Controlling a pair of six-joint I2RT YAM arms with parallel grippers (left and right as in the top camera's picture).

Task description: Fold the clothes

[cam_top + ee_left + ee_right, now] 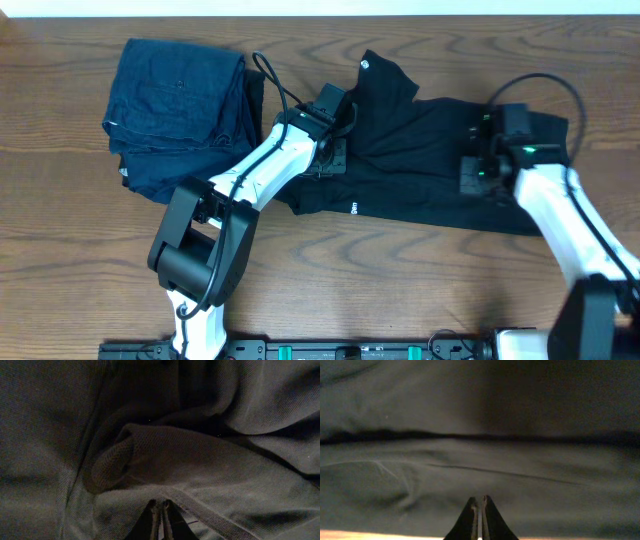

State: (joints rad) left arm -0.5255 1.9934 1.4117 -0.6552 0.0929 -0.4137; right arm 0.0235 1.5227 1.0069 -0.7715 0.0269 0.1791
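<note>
Both claws are shut: left claw [160, 504] on the black T-shirt [420, 150], right claw [480, 500] moving above it further along. It lies crumpled across the table [400, 290], beside a folded blue stack [180, 100].

The overhead camera looked straight down from high above the brown wood-grain table [400, 290], with the whole black soft-fabric short-sleeved T-shirt [420, 170] across the centre and right of its frame. The left wrist camera sat very close over the shirt's rumpled folds, the left gripper [161, 508] at bottom centre. The right wrist camera looked low along smoother cloth, the right gripper [480, 502] at bottom centre and a strip of table along the bottom edge. All three views shared the shirt.
</note>
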